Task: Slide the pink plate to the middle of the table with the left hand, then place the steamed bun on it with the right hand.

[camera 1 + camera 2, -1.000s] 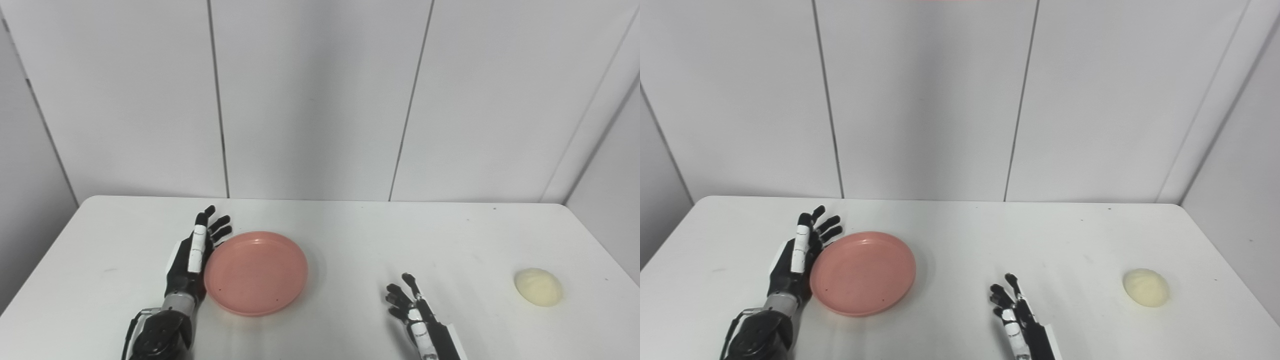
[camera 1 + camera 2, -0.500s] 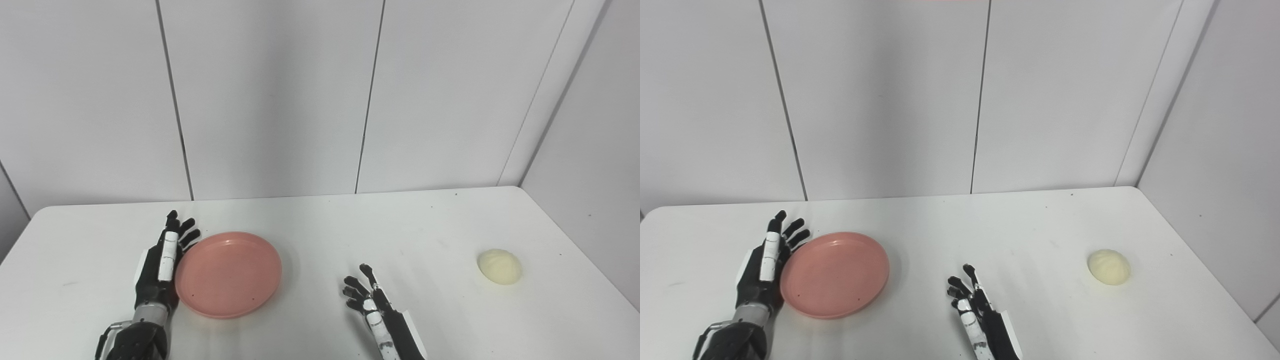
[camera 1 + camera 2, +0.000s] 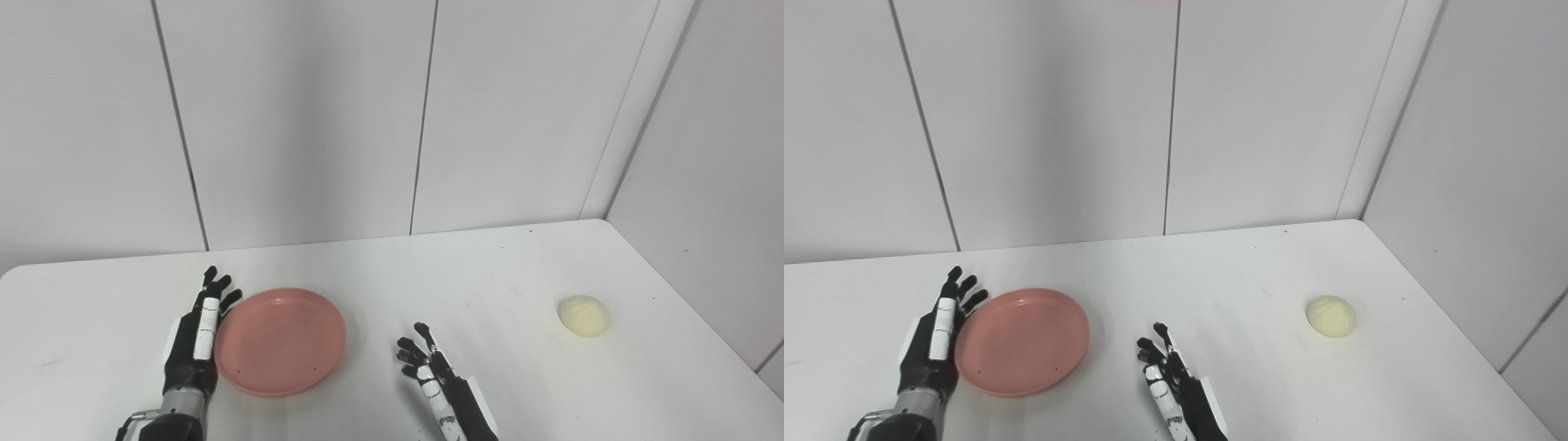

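Left eye view: one pink plate (image 3: 280, 342), one steamed bun (image 3: 584, 315); both hands' fingers spread, empty.

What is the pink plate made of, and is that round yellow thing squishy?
The pink plate looks like plastic: one even colour, smooth, with a soft shine along its raised rim. The steamed bun looks like soft dough: pale cream, dull, domed, with faint folds on top. It is probably squishy, but nothing is pressing it, so the pictures cannot prove that.
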Action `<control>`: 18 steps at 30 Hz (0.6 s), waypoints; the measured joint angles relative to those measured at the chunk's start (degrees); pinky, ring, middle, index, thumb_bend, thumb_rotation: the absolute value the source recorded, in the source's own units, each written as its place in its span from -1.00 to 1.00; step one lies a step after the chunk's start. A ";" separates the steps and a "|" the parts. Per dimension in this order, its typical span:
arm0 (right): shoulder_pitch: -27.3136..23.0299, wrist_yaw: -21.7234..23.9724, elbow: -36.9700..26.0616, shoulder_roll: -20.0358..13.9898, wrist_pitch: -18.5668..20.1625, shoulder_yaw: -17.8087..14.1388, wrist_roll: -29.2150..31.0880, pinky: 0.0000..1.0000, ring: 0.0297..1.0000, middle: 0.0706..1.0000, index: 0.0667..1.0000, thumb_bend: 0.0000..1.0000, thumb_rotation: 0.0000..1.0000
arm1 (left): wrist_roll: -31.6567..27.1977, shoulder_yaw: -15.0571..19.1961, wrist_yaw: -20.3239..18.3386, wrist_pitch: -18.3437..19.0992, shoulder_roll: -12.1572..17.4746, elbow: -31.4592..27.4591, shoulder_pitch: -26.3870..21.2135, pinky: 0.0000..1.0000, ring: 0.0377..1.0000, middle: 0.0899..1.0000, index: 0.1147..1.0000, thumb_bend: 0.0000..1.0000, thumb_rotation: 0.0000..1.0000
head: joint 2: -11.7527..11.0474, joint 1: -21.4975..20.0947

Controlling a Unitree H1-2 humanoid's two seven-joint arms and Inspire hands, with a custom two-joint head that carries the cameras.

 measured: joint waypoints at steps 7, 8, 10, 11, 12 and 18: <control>0.98 -0.17 -0.73 0.26 0.11 0.28 -0.21 0.70 0.70 0.73 0.90 0.29 0.84 | 1.08 -1.65 -0.18 0.07 -0.39 -3.24 2.40 0.73 0.80 0.89 1.00 0.65 0.84 | 0.88 -0.88; 1.00 -0.17 -0.73 0.26 0.11 0.30 -0.28 0.70 0.70 0.73 0.90 0.28 0.84 | 1.08 -1.83 -0.27 0.14 -0.41 -3.47 2.57 0.73 0.80 0.90 1.00 0.65 0.84 | 0.79 -0.97; 1.05 -0.21 -0.73 0.25 0.10 0.36 -0.57 0.67 0.68 0.71 0.88 0.23 0.82 | 1.22 -2.19 -0.32 0.13 -0.42 -3.46 2.59 0.75 0.81 0.92 1.00 0.63 0.87 | 0.70 -0.97; 1.09 -0.29 -0.73 0.24 0.05 0.40 -0.79 0.64 0.66 0.70 0.85 0.18 0.80 | 1.28 -2.37 -0.32 0.10 -0.41 -3.43 2.59 0.75 0.81 0.93 1.00 0.66 0.87 | 0.70 -0.97; 1.14 -0.60 -0.73 0.24 -0.17 0.47 -1.31 0.62 0.65 0.69 0.84 0.15 0.77 | 1.33 -2.45 -0.30 0.06 -0.40 -3.42 2.59 0.77 0.82 0.94 1.00 0.68 0.87 | 0.70 -0.97; 1.57 -1.75 -0.68 -0.12 -5.42 1.20 -4.79 0.54 0.62 0.69 0.80 0.17 0.79 | 2.08 -2.88 -0.33 -0.41 -0.34 -3.29 2.59 0.78 0.82 0.98 1.00 0.71 0.86 | 0.27 -1.23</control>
